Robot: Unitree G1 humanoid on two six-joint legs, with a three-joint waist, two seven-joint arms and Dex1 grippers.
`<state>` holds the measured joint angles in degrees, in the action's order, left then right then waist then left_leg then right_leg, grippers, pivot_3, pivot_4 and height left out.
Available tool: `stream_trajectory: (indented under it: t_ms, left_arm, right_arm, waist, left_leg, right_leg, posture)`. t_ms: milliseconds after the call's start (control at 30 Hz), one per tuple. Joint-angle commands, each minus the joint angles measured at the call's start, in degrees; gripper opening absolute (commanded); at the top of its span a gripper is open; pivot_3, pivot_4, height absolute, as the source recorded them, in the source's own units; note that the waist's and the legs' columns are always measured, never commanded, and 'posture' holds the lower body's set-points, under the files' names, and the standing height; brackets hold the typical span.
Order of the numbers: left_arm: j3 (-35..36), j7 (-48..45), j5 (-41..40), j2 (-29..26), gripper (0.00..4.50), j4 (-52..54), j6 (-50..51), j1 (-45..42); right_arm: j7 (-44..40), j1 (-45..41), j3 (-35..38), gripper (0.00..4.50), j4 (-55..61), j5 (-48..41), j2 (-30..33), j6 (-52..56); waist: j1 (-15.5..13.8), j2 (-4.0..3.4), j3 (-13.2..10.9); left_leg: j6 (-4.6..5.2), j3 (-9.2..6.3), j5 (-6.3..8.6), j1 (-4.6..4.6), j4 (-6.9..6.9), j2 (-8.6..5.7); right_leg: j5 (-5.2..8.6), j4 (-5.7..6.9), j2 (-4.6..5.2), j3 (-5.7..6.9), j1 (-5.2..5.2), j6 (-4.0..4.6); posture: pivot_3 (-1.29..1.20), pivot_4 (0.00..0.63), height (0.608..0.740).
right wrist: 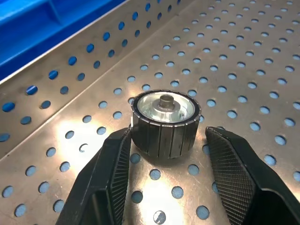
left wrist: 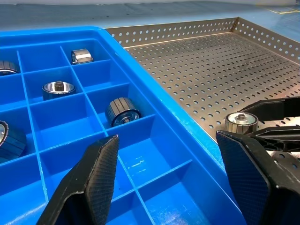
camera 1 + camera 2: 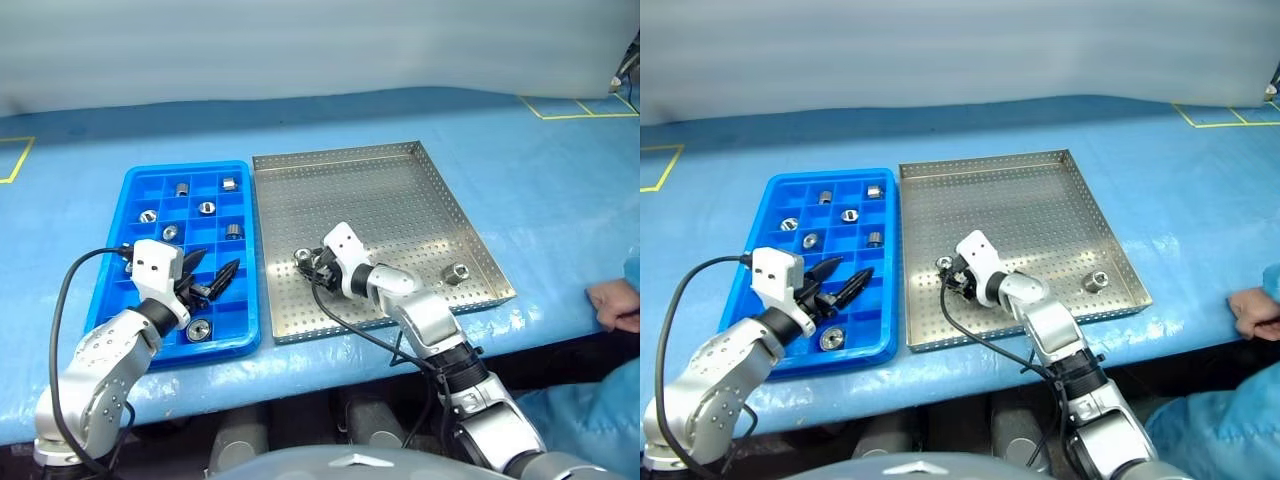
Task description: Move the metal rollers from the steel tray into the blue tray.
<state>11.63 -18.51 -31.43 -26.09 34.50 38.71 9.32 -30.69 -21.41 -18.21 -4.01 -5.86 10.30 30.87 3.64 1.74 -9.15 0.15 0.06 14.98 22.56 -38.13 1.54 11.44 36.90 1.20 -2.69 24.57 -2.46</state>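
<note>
The steel tray [image 3: 400, 170] lies mid-table and holds two metal rollers. One roller [image 1: 163, 123] stands on end near the tray's left rim, and my right gripper [image 1: 166, 137] is low over the perforated floor, open, with a finger on each side of it. The other roller [image 3: 457, 272] sits near the tray's front right corner. The blue tray [image 3: 135, 180] lies against the steel tray's left side, with several rollers [image 3: 207, 207] in its compartments. My left gripper [image 3: 210, 280] hovers open over the blue tray's front part with nothing between its fingers.
A person's hand [image 3: 615, 305] and blue sleeve rest on the table's front right edge. Yellow tape marks [image 3: 575, 108] lie on the blue cover at the far right and far left. Black cables [image 3: 65, 290] trail from both wrists.
</note>
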Motion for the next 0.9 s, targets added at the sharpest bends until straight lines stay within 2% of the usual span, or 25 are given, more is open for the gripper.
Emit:
stream_trajectory:
  t_ms: [33, 100, 367, 567, 700, 900]
  left_arm:
    - [0.7, 0.19, 0.35, -0.56, 3.62, 2.29, -0.44, -0.74]
    - [0.81, 0.18, 0.36, -0.58, 3.62, 2.28, -0.5, -0.71]
    - [1.88, 0.22, 0.24, -0.88, 3.62, 2.82, -0.51, 0.34]
    - [9.76, 1.6, 1.09, -2.49, 3.62, 5.41, -1.29, 5.69]
    - [14.6, 2.48, 1.01, -1.66, 3.62, 6.69, -1.75, 9.09]
    - [13.92, 3.6, 1.46, 0.65, 3.62, 9.19, -1.93, 12.12]
  right_arm:
    - [0.99, -0.9, 1.0, 2.06, -0.36, -0.03, -1.44, -1.4]
    - [0.83, -0.61, 1.36, 1.62, 0.54, -0.44, -1.87, -1.99]
    - [0.3, -1.59, 2.03, 1.63, 3.08, -1.4, -2.76, -2.27]
    - [-1.14, -6.64, 1.92, 1.63, 7.67, -4.89, -7.07, -1.38]
    - [-2.51, -10.5, -1.38, 1.63, 4.63, -5.39, -12.1, -2.06]
    - [-4.71, -15.15, -5.98, 1.63, -6.27, -2.49, -16.95, -7.71]
  waist:
    - [0.0, 0.0, 0.0]
    - [0.0, 0.0, 0.0]
    - [-0.03, 0.0, 0.0]
    - [0.3, -0.07, -0.05]
    - [-0.17, -0.06, -0.04]
    - [-2.34, -0.05, -0.04]
  left_leg:
    - [0.0, 0.0, 0.0, 0.0, 0.0, 0.0]
    - [0.0, 0.0, 0.0, 0.01, 0.0, 0.0]
    - [0.0, -0.01, 0.0, 0.02, 0.0, -0.02]
    - [0.0, -0.08, 0.0, 0.0, 0.07, 0.1]
    - [0.0, -0.16, 0.0, 0.0, 0.11, 0.13]
    - [-0.01, -0.2, 0.0, 0.03, 0.14, 0.02]
  right_leg:
    - [0.0, 0.0, 0.0, 0.0, 0.0, -0.01]
    - [-0.01, 0.0, 0.0, 0.0, 0.0, -0.02]
    - [-0.13, -0.01, 0.02, 0.0, 0.01, -0.22]
    - [-0.15, 0.05, -0.04, 0.01, 0.12, -0.21]
    - [-0.13, 0.04, -0.09, 0.11, 0.09, -0.17]
    - [-0.08, -0.04, 0.12, 0.15, 0.07, -0.08]
  posture:
    - [-0.03, 0.15, 0.74]
    - [-0.03, 0.15, 0.74]
    - [-0.02, 0.15, 0.74]
    - [0.0, 0.15, 0.74]
    - [0.05, 0.15, 0.74]
    - [0.12, 0.15, 0.74]
